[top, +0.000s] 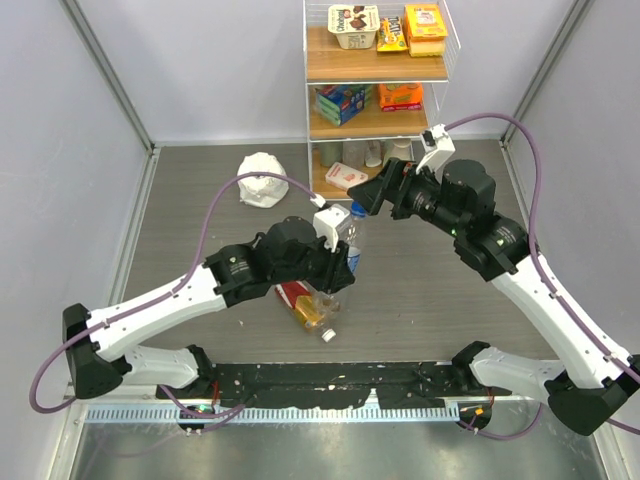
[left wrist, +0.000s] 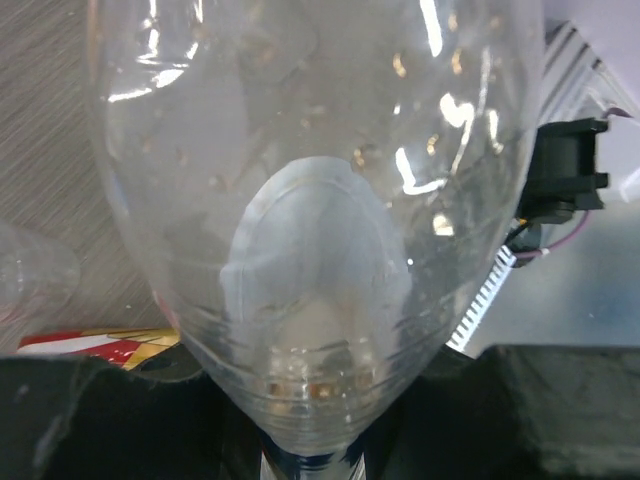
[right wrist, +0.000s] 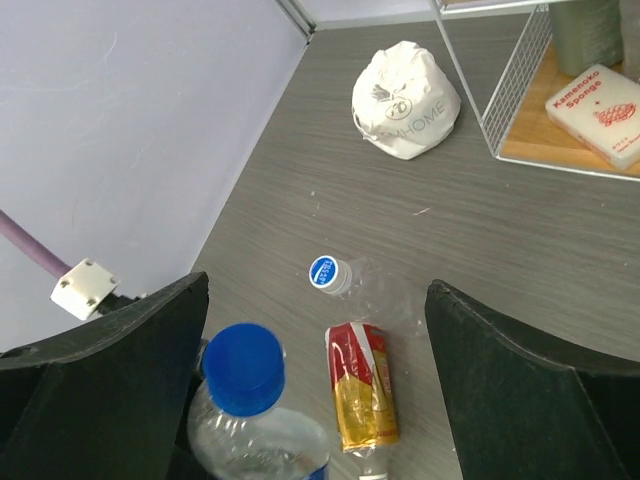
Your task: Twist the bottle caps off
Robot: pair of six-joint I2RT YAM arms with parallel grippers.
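Blue cap (right wrist: 243,367) tops the blue-labelled bottle (top: 349,240), which stands roughly upright at the centre of the top view with its neck pointing up. The left jaws are clamped on its body. The right jaws are spread wide, above and apart from the cap, which sits lower left between them in the right wrist view. Only that view shows a printed white cap (right wrist: 325,271) on a clear bottle (right wrist: 378,292) lying on the surface (right wrist: 480,230) beside the amber bottle (right wrist: 362,398). The top view shows the amber bottle's white cap (top: 328,335), pointing lower right.
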